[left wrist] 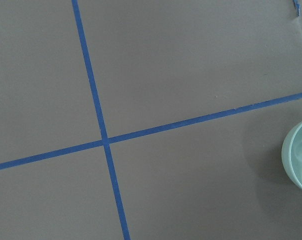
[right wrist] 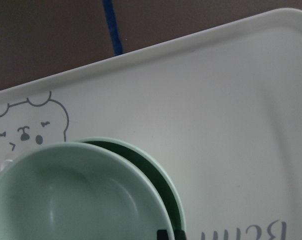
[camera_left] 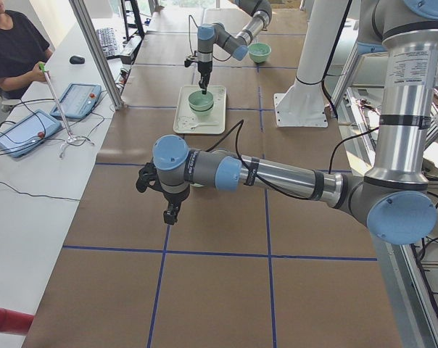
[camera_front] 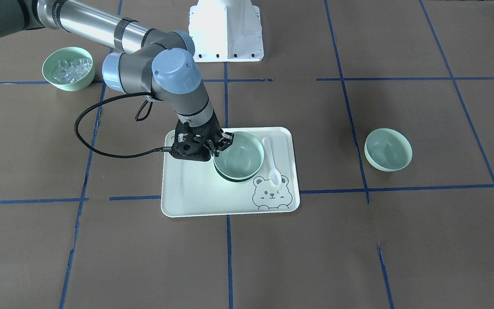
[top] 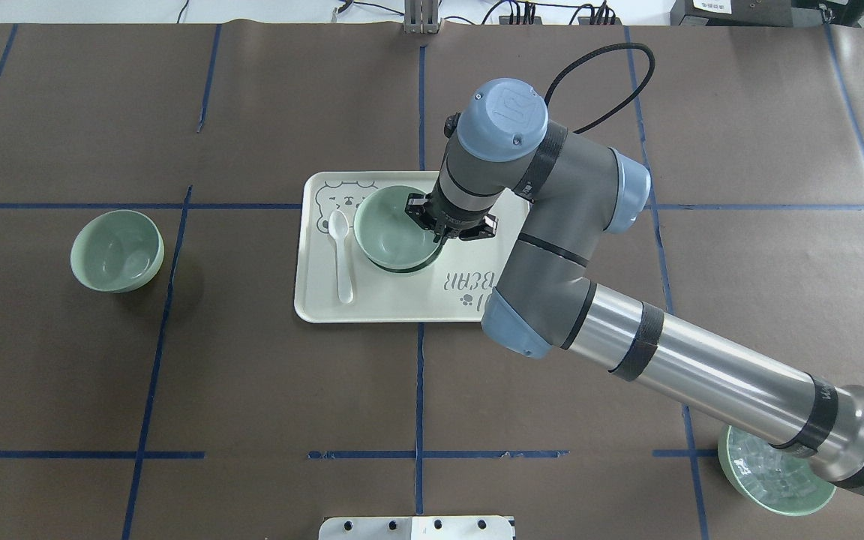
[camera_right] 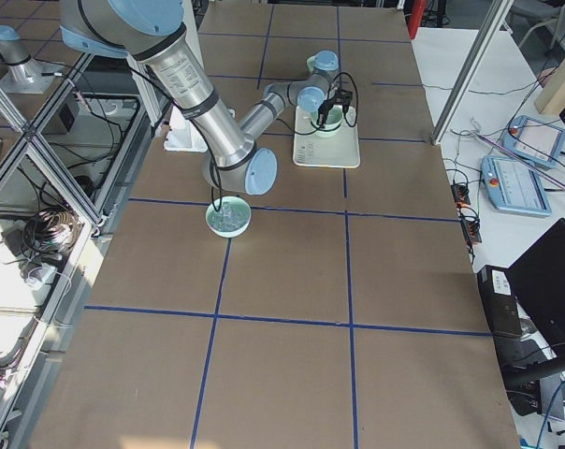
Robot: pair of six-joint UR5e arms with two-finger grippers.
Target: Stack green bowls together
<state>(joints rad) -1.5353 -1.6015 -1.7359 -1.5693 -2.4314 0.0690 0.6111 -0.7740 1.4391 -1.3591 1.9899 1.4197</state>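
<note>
My right gripper (camera_front: 221, 143) (top: 432, 229) is shut on the rim of a pale green bowl (camera_front: 238, 154) (top: 391, 229). It holds that bowl in a second green bowl (right wrist: 168, 185), whose rim shows under it (camera_front: 234, 178), on the cream tray (camera_front: 195, 197). In the right wrist view the held bowl (right wrist: 66, 200) sits off-centre over the lower one. A third green bowl (camera_front: 388, 149) (top: 117, 250) stands alone on the table, and its edge shows in the left wrist view (left wrist: 300, 156). My left gripper (camera_left: 172, 212) hangs above the table near it; I cannot tell whether it is open or shut.
A white spoon (camera_front: 271, 161) (top: 342, 255) lies on the tray beside the bowls, near a bear drawing (camera_front: 272, 195). A straighter-sided mint bowl with clear cubes (camera_front: 68, 68) (top: 773, 480) stands under my right arm. Blue tape lines cross the brown table. An operator (camera_left: 12, 51) sits beside it.
</note>
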